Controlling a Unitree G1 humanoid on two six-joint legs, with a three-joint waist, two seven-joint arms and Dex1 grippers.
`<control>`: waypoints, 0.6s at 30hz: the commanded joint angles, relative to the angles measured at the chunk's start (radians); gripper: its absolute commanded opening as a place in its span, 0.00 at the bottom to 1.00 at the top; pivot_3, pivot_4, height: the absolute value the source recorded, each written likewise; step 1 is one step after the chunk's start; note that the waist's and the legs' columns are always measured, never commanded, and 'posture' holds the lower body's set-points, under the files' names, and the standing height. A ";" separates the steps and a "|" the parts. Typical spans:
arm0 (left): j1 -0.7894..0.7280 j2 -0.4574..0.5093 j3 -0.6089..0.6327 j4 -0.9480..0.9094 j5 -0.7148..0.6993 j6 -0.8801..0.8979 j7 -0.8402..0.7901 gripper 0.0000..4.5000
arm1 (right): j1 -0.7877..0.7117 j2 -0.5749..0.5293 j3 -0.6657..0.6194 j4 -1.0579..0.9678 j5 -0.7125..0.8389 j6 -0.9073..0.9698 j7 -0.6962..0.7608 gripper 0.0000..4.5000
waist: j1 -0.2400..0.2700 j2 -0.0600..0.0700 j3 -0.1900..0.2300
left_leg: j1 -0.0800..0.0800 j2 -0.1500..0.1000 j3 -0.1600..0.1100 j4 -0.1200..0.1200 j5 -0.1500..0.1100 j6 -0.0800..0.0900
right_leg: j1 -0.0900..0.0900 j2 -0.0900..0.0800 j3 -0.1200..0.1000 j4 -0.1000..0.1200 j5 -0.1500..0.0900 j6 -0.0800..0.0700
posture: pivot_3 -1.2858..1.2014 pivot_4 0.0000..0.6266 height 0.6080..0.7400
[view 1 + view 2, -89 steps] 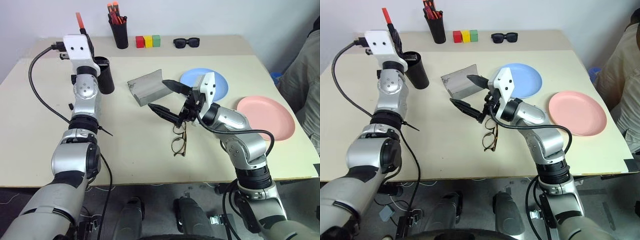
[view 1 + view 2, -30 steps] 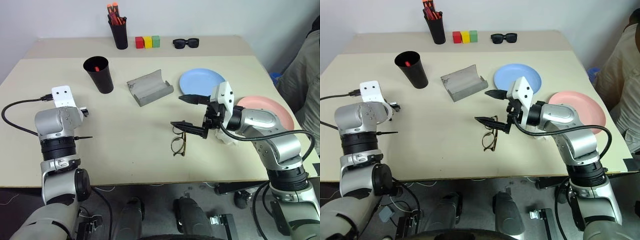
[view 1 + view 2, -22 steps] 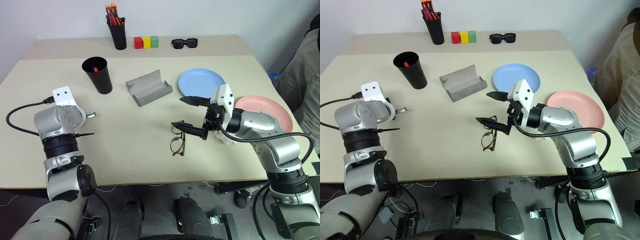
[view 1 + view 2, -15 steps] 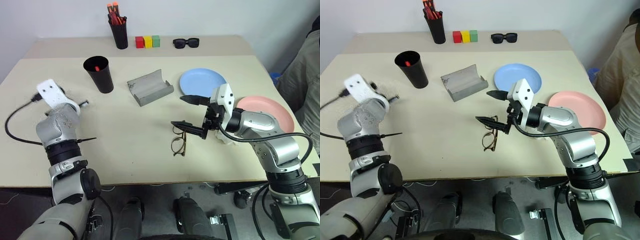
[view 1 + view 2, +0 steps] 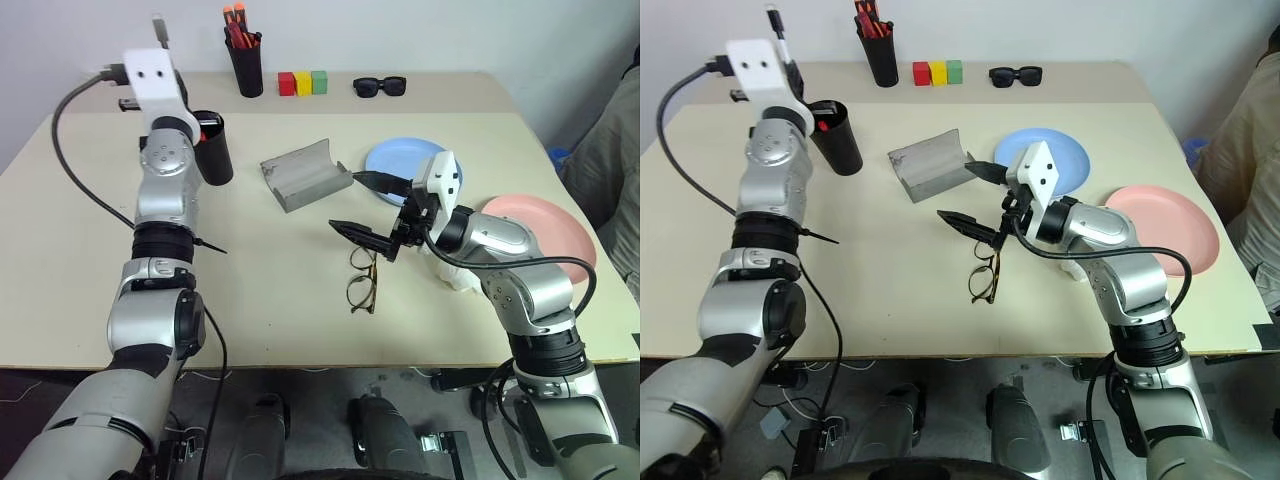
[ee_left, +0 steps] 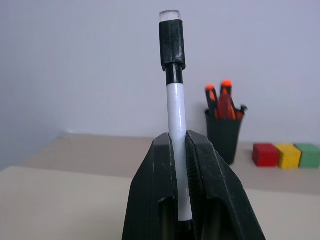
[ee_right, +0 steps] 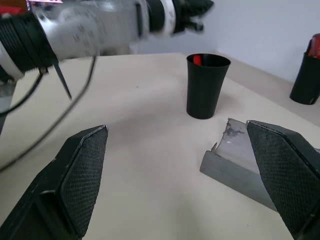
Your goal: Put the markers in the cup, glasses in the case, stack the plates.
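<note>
My left gripper (image 6: 177, 140) is shut on the black-and-white marker (image 6: 175, 115), which stands upright between its fingers. It is raised just left of the black cup (image 5: 215, 155), above rim height. A red-capped marker (image 7: 196, 59) sits inside the cup. My right gripper (image 5: 350, 203) hangs open over the table, just above the thin dark-rimmed glasses (image 5: 362, 280). The grey case (image 5: 305, 175) lies open behind them. The blue plate (image 5: 400, 158) is partly hidden by my right gripper. Further right lies the pink plate (image 5: 560, 235).
A narrow black holder with orange-red markers (image 5: 245, 60), three coloured blocks (image 5: 303, 82) and black sunglasses (image 5: 380, 87) stand along the table's far edge. A person's sleeve (image 5: 620, 150) shows at the right edge.
My left gripper closed on the black-and-white marker low at the table's left, then lifted it up and forward to beside the cup. The right arm shifted a little forward and left.
</note>
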 commanded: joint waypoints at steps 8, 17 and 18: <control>-0.096 0.009 -0.013 0.253 0.029 -0.216 0.037 0.01 | -0.001 0.001 -0.032 -0.058 0.016 -0.008 -0.032 1.00 | 0.002 0.000 0.000 | 0.000 0.000 0.000 0.000 0.000 0.000 | 0.000 0.000 0.000 0.000 0.000 0.000 | 0.52 0.24 1.00; -0.102 0.004 -0.009 0.293 0.027 -0.235 0.080 0.46 | -0.008 0.000 -0.026 -0.059 0.016 -0.002 -0.032 1.00 | 0.002 0.000 0.000 | 0.000 0.000 0.000 0.000 0.000 0.000 | 0.000 0.000 0.000 0.000 0.000 0.000 | 0.52 0.24 1.00; -0.101 0.004 -0.010 0.293 0.027 -0.235 0.083 0.46 | -0.009 0.001 -0.026 -0.059 0.016 -0.001 -0.032 1.00 | 0.002 0.000 0.000 | 0.000 0.000 0.000 0.000 0.000 0.000 | 0.000 0.000 0.000 0.000 0.000 0.000 | 0.52 0.24 1.00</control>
